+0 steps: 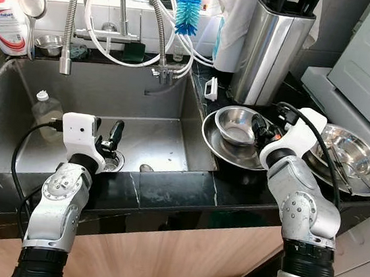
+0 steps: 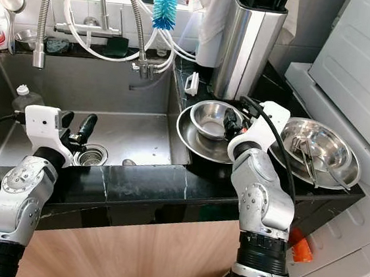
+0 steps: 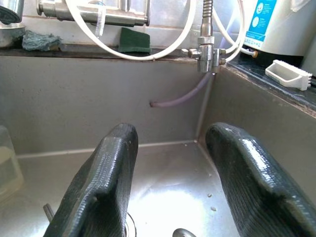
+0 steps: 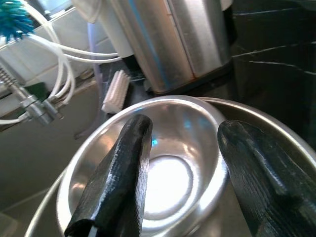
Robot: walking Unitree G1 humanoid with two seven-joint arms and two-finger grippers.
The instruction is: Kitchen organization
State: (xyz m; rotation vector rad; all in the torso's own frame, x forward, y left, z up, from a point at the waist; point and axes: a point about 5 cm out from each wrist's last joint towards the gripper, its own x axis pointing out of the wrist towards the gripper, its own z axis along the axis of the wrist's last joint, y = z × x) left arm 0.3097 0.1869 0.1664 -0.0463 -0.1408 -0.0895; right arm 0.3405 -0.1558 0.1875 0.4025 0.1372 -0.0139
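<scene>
**A:** Setting: a black stone counter (image 1: 166,193) around a steel sink (image 1: 148,108), with a tap and hoses behind, a blue bottle brush (image 1: 187,13) hanging above, and a tall steel utensil holder (image 1: 270,51) on the right. Where does the work stand?

**B:** At the right. A small steel bowl (image 1: 236,125) sits nested inside a wide steel bowl (image 1: 214,145) on the counter just beside the sink's edge. A further steel bowl with utensils (image 1: 355,160) lies farther right. The right gripper (image 2: 229,125) hovers at the small bowl's rim, fingers spread apart, holding nothing; in the right wrist view the two fingers (image 4: 118,173) straddle the bowl's near wall.

**A:** And the other arm?

**B:** The left gripper (image 1: 108,145) hangs inside the sink above the drain (image 1: 113,163), fingers likewise apart and empty. A clear bottle (image 1: 46,107) stands in the sink's left corner.

**A:** How is the step best done?

**B:** Judging from the pose, the small bowl is about to be picked up. One finger should go inside the rim and one outside, pinching the thin wall squarely. Polished steel is slippery, so the close must be firm, and the lift straight up, lest the wide bowl drag along.
</scene>
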